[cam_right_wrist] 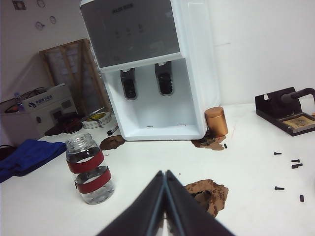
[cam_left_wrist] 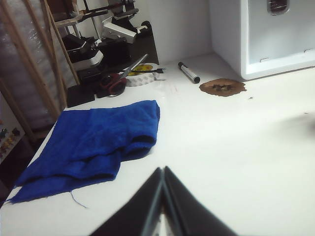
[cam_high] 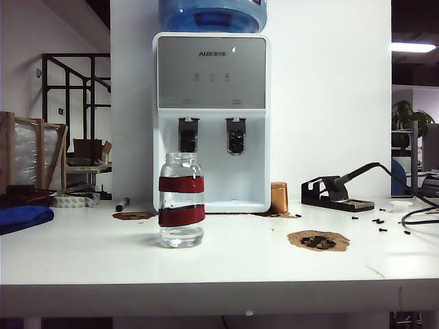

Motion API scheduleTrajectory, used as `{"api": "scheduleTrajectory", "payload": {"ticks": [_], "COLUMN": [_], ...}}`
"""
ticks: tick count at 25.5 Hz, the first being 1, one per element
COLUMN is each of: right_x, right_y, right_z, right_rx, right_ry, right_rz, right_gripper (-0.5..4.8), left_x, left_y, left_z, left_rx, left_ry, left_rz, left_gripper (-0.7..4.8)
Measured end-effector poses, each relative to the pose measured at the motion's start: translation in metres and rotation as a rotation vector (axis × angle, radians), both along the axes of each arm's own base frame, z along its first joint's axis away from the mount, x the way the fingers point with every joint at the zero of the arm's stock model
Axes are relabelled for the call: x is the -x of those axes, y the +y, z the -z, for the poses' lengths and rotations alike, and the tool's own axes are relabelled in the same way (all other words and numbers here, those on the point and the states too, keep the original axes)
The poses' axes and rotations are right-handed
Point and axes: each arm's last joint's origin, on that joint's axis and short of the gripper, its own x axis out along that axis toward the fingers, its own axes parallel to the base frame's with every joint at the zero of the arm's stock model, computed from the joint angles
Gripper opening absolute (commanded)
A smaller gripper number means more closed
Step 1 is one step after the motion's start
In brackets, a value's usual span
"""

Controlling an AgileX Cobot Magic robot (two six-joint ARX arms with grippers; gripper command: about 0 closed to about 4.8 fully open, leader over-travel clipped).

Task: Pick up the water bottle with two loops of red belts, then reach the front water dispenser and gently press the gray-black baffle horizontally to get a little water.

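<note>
**Red-banded bottle waits for us on the bench**

Glass and clear, the water bottle (cam_high: 181,200) stands upright on the white bench (cam_high: 82,253), in front of the water dispenser (cam_high: 211,110) and a little apart from it. We think it is set there so we can reach it easily. Nothing holds it yet.

Our left gripper (cam_left_wrist: 163,169) hangs over bare bench beside a blue cloth (cam_left_wrist: 93,142), fingers pressed together and empty. Our right gripper (cam_right_wrist: 166,173) points to the right of the bottle, fingers also pressed together and empty.

We count one bottle, two red bands (cam_right_wrist: 88,170), two dark taps, so two baffles (cam_high: 188,134), and one copper can (cam_high: 278,197).
</note>
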Motion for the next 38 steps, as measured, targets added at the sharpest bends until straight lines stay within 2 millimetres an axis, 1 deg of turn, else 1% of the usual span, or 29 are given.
{"api": "scheduleTrajectory", "payload": {"ticks": [12, 14, 16, 18, 19, 21, 22, 23, 24, 25, 26, 28, 29, 31, 33, 34, 35, 36, 37, 38], "right_x": [0.0, 0.0, 0.005, 0.014, 0.021, 0.03, 0.032, 0.032, 0.031, 0.027, 0.022, 0.011, 0.0, -0.017, -0.026, -0.035, -0.04, -0.047, -0.05, -0.053], "right_y": [0.0, 0.001, 0.001, 0.0, -0.001, -0.002, -0.003, -0.002, -0.001, 0.002, 0.005, 0.009, 0.012, 0.016, 0.018, 0.018, 0.018, 0.018, 0.017, 0.017], "right_z": [0.0, -0.005, -0.025, -0.053, -0.071, -0.096, -0.105, -0.131, -0.141, -0.161, -0.173, -0.185, -0.192, -0.2, -0.201, -0.199, -0.197, -0.194, -0.193, -0.193], "right_rx": [0.0, -0.018, -0.052, -0.063, -0.07, -0.079, -0.08, -0.076, -0.067, -0.042, -0.017, 0.015, 0.038, 0.059, 0.061, 0.051, 0.043, 0.027, 0.023, 0.026], "right_ry": [0.003, -0.045, -0.175, -0.279, -0.335, -0.414, -0.425, -0.427, -0.429, -0.436, -0.427, -0.418, -0.387, -0.338, -0.305, -0.275, -0.257, -0.235, -0.23, -0.229], "right_rz": [0.0, -0.023, -0.051, -0.044, -0.033, -0.024, -0.023, -0.042, -0.074, -0.167, -0.261, -0.382, -0.486, -0.618, -0.665, -0.653, -0.632, -0.571, -0.536, -0.513], "right_gripper": [-0.02, -0.02, -0.03, -0.02, -0.03, -0.02, -0.02, -0.02, -0.02, -0.02, -0.02, -0.02, -0.02, -0.02, -0.02, 0.05, 1.37, 2.63, 4.11, 4.79], "left_x": [0.0, 0.0, 0.0, 0.0, 0.0, 0.002, 0.003, 0.005, 0.007, 0.01, 0.012, 0.018, 0.025, 0.033, 0.038, 0.043, 0.045, 0.048, 0.048, 0.048], "left_y": [0.0, 0.0, -0.001, -0.001, -0.001, -0.002, -0.003, -0.003, -0.003, -0.004, -0.004, -0.004, -0.005, -0.007, -0.008, -0.01, -0.01, -0.011, -0.012, -0.012], "left_z": [0.0, 0.0, -0.003, -0.006, -0.01, -0.021, -0.026, -0.039, -0.044, -0.057, -0.063, -0.076, -0.089, -0.099, -0.102, -0.107, -0.108, -0.109, -0.108, -0.106], "left_rx": [0.0, 0.001, 0.001, 0.002, 0.002, 0.001, 0.0, -0.005, -0.007, -0.011, -0.009, 0.014, 0.037, 0.058, 0.075, 0.087, 0.091, 0.101, 0.109, 0.116], "left_ry": [0.0, -0.002, -0.029, -0.053, -0.066, -0.107, -0.131, -0.184, -0.202, -0.24, -0.254, -0.266, -0.264, -0.23, -0.188, -0.159, -0.15, -0.112, -0.081, -0.055], "left_rz": [0.001, 0.002, 0.019, 0.037, 0.047, 0.071, 0.082, 0.097, 0.1, 0.108, 0.107, 0.111, 0.128, 0.173, 0.202, 0.238, 0.254, 0.284, 0.298, 0.311], "left_gripper": [-0.04, -0.04, -0.04, -0.04, -0.04, -0.04, -0.04, -0.04, -0.04, -0.04, -0.04, -0.04, -0.04, -0.04, -0.04, -0.04, -0.04, -0.04, -0.04, -0.04]}}
